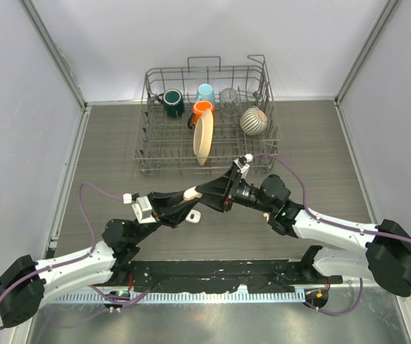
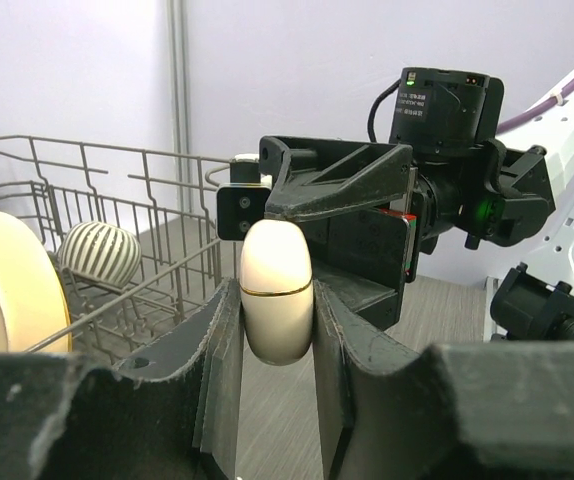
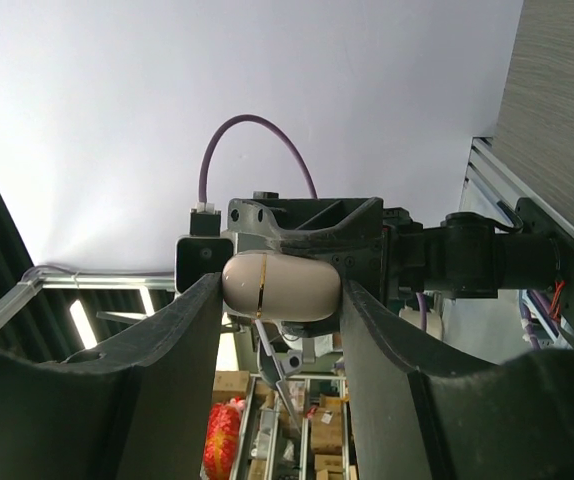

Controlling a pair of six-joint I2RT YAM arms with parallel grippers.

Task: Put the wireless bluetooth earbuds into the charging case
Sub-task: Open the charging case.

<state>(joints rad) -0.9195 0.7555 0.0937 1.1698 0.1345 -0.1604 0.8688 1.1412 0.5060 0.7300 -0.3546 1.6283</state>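
Observation:
Both grippers meet above the middle of the table around one small closed case (image 1: 190, 193). It is cream-beige with a thin gold seam, so it looks like the beige twin. My left gripper (image 2: 277, 305) is shut on its lower half (image 2: 277, 295). My right gripper (image 3: 280, 295) closes on the same case (image 3: 282, 287) from the opposite side, and its fingers touch both ends. A small white object (image 1: 193, 215) lies on the table just under the left gripper. I cannot tell whether it is the white charging case. Small beige earbuds lie on the table by my right arm.
A wire dish rack (image 1: 150, 154) stands at the back. It holds a dark green mug (image 1: 173, 102), an orange mug (image 1: 202, 110), a light blue mug (image 1: 206, 92), a glass (image 1: 229, 99), a striped bowl (image 1: 253, 120) and a cream plate (image 1: 202, 139). Grey walls close in both sides.

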